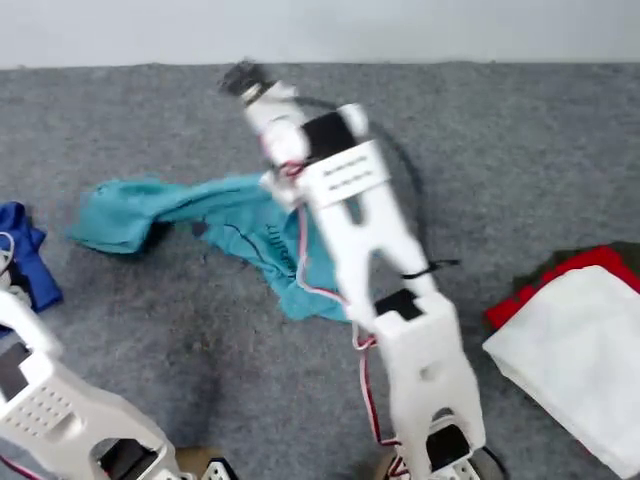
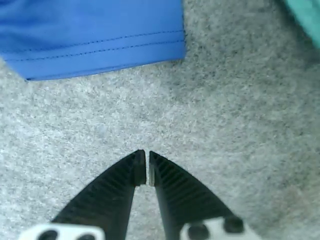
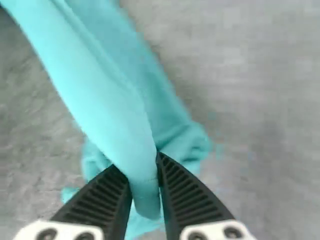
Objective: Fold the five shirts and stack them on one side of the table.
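Starting with the teal shirt (image 1: 215, 220), we find it unfolded and rumpled near the middle of the grey tabletop (image 1: 500, 150), stretched from a bunched end at the left toward the centre. The right hand (image 3: 145, 165) has it pinched: the two black fingers are clamped on a gathered fold of the cloth, which fills the narrow gap between them, and a taut band of fabric runs away from the hand to the rest of the shirt lying on the surface. In the high view the right arm (image 1: 400, 300) lies across the shirt's near end and hides part of it, along with red and white cables (image 1: 330, 290) trailing over the cloth.

Moving outward, we see the blue shirt (image 1: 25, 260) at the left edge, apart from the teal one and also not folded. The left hand (image 2: 146, 165) hovers over bare tabletop near this shirt's hem, its fingertips pressed together with nothing between them. The left arm (image 1: 60, 410) sits at the near left corner.

On the right side lies a stack: a folded white shirt (image 1: 580, 350) on top, a red shirt (image 1: 560, 275) showing beneath its far edge, and a strip of darker cloth (image 1: 590, 252) behind that, which we cannot make out well. The stack is well apart from the teal shirt, with the right arm between them.
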Controlling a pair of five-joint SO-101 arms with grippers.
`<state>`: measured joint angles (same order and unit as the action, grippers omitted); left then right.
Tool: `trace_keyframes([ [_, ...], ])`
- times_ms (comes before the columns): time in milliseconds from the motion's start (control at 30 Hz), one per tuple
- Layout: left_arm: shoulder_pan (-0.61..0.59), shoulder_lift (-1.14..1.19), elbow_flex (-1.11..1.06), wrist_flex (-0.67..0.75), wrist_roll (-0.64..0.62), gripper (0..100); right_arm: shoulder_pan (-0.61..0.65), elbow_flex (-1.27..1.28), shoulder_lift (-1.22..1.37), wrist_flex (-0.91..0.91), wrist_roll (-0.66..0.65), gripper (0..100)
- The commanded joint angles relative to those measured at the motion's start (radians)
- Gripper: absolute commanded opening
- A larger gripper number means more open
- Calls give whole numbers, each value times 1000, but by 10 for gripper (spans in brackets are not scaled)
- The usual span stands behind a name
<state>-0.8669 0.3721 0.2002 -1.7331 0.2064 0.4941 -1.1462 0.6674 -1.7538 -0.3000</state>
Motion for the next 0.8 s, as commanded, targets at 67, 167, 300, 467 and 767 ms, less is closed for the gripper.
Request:
trace_keyframes([
  [67,106,-6,-2,-5,8,13,-116,95,-220,-44,2,10],
  [167,190,-6,-2,51,2,13,-133,249,-265,-41,2,10],
  [300,315,-5,-4,155,-49,26,-133,368,-268,-39,2,10],
  [467,445,-3,-4,203,-124,141,-130,376,-272,-28,2,10],
  [767,445,120,5,307,-149,169,-147,377,-274,-35,2,10],
])
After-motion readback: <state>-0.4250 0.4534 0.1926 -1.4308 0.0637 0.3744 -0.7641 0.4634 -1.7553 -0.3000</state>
